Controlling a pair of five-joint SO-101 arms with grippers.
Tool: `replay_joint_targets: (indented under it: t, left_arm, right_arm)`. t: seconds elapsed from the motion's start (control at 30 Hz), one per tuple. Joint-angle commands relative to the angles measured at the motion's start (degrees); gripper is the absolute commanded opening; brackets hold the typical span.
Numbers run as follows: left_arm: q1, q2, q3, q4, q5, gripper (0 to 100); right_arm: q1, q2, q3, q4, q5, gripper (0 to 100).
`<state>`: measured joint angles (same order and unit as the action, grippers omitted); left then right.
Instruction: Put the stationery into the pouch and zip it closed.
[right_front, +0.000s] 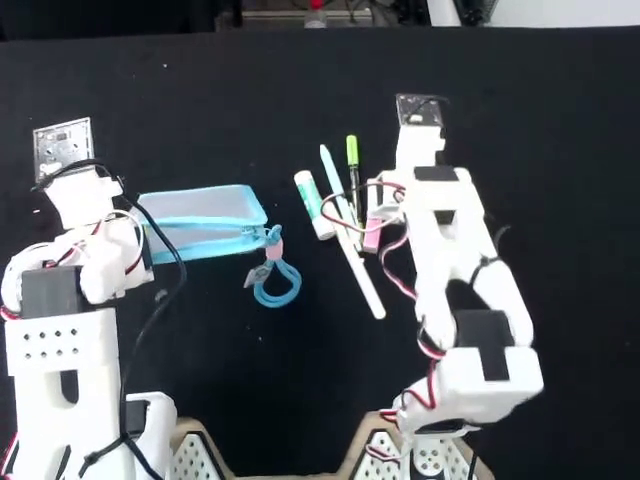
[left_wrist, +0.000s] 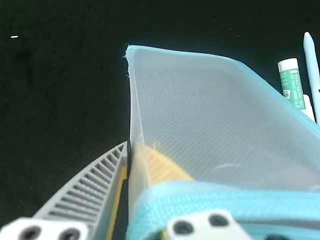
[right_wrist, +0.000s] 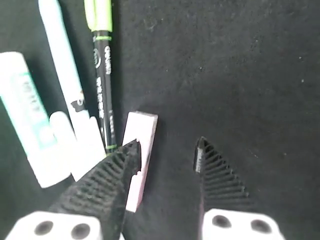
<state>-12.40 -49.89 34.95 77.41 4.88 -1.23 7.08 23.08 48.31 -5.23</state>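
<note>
Left gripper (left_wrist: 130, 150) is clamped on one short end of the pouch (right_front: 200, 225), with the mesh wall pinched between its fingers. The pouch lies on the black table (right_front: 520, 120). A blue cord (right_front: 278, 285) loops off the pouch's opposite end.

All the stationery is outside the pouch, past the cord end and apart from it. The glue stick (right_front: 312, 205) is nearest the pouch. Then come the pale blue pen (right_front: 330, 170), the green-and-black pen (right_front: 352, 155) and a long white stick (right_front: 365, 280). The pink eraser (right_front: 372, 235) is farthest from the pouch.

Right gripper (right_wrist: 166, 152) hangs low by the eraser, jaws spread, holding nothing. One fingertip (right_wrist: 131, 150) overlaps the eraser's edge; contact cannot be told.
</note>
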Motion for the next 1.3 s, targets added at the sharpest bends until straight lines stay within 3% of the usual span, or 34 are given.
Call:
replay_joint_targets:
  t: [0.0, 0.23, 0.6, 0.77, 0.93, 1.17, 1.27]
  left_arm:
    - [0.0, 1.3, 1.0, -0.7, 1.1, 3]
    - [0.0, 1.3, 2.1, -0.7, 0.8, 3]
    - [-0.5, 1.3, 2.2, -0.7, 0.8, 3]
    - [-0.5, 1.3, 2.2, -0.7, 0.8, 3]
    - [-0.6, 1.3, 2.2, -0.7, 0.8, 3]
    - [-0.6, 1.2, 2.7, -0.8, 0.8, 3]
    - [-0.4, 1.2, 2.7, -0.8, 0.8, 3]
  right_arm:
    - [-1.7, 3.1, -6.0, -0.9, -3.0, 17.0]
    - [-5.2, 7.5, -8.9, -0.9, -3.1, 16.7]
    - [1.3, 13.1, -13.1, -0.2, -1.9, 16.5]
    - [1.8, 12.3, -15.3, 7.5, 10.0, 0.5]
    - [1.3, 10.8, -17.9, 17.2, 14.7, 1.1]
    - [1.4, 8.0, -18.7, 24.4, 40.4, 1.1]
    - [1.1, 9.3, -17.6, 24.8, 43.3, 4.1]
